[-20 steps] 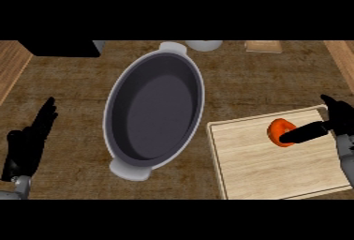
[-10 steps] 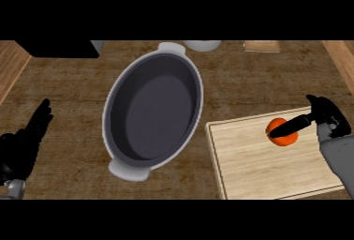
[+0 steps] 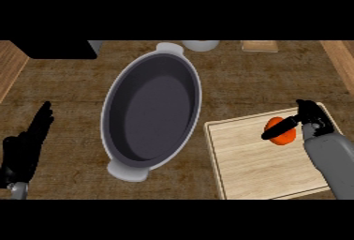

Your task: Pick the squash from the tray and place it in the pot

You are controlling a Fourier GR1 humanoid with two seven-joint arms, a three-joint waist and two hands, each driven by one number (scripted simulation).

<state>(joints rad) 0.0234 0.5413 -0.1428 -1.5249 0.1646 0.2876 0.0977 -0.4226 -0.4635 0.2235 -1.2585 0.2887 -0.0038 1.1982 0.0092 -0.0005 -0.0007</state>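
Wooden counter point(image 3: 262, 79), big pot point(image 3: 152, 117) in its middle, nothing inside yet. The squash point(image 3: 285, 138) lies by the tray's point(image 3: 262, 168) top right corner. The right hand point(image 3: 313, 119) touches it; I cannot tell if it holds it. The left hand point(image 3: 24, 150) rests open at the counter's left edge.

A dark, wood-grained desk point(image 3: 262, 84) fills the view from above under even light. Paler timber borders it: a left strip point(image 3: 10, 65) at one side and a right strip point(image 3: 342, 58) in the upper corner. Along the far edge sit a black block point(image 3: 59, 48), a pale rounded object point(image 3: 200, 45) — cut off by the frame — and a small light-wood piece point(image 3: 261, 45).
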